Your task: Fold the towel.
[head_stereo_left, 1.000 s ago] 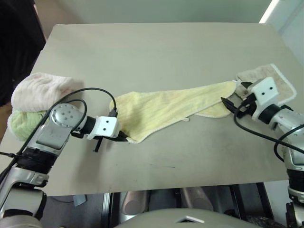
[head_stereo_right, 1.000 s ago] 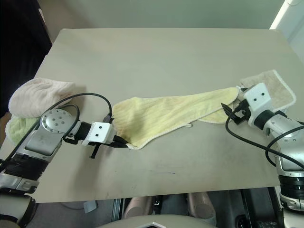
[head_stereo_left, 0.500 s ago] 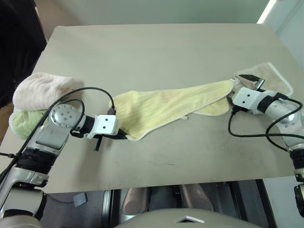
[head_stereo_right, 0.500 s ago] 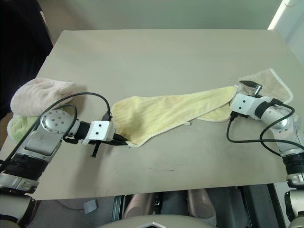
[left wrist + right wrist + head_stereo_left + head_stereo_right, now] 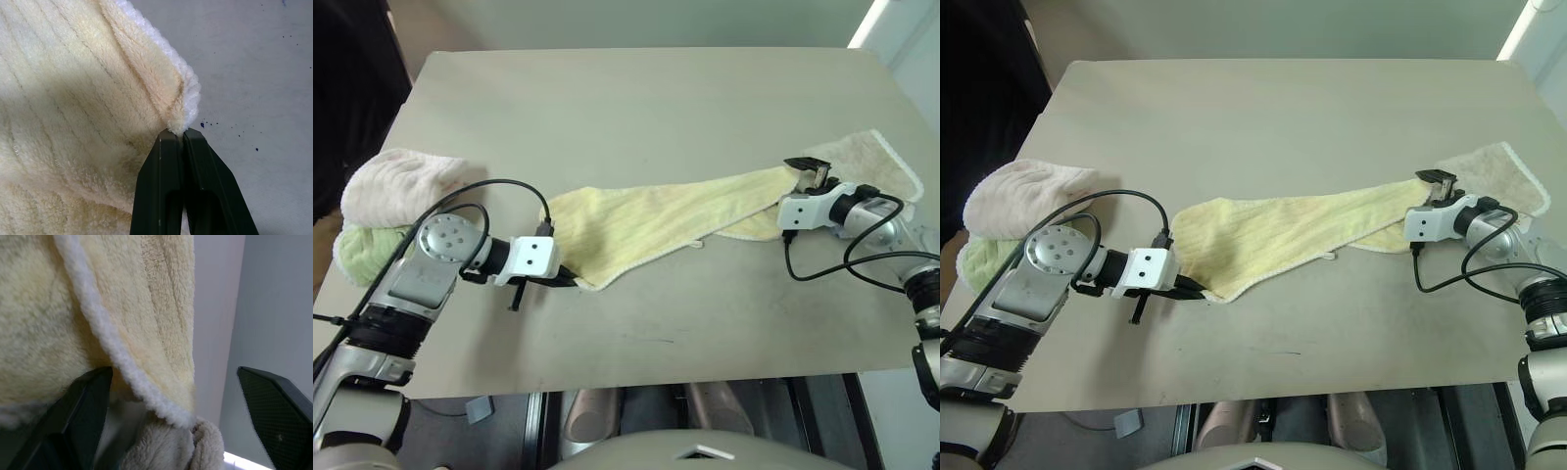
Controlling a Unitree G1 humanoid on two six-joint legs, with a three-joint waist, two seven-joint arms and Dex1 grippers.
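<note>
A plain tan bench (image 5: 636,108) carries the yellow towel (image 5: 656,220), stretched across its middle. Pink roll (image 5: 396,186) and green roll (image 5: 357,257) sit at the left edge (stacked). Left fingers (image 5: 182,147) pinch a towel corner; right fingers (image 5: 93,411) spread wide around the far end, above a beige towel (image 5: 867,166).

Soft, even indoor light falls on the table (image 5: 636,108), with no glare. A bright strip of light (image 5: 867,22) glows at the upper right corner of the head views. The far left edge sinks into deep shadow. Shadows under the arms are faint and soft-edged. The head views are sharp; the wrist views are crisp on the towel (image 5: 73,98) pile, slightly soft at the borders.
</note>
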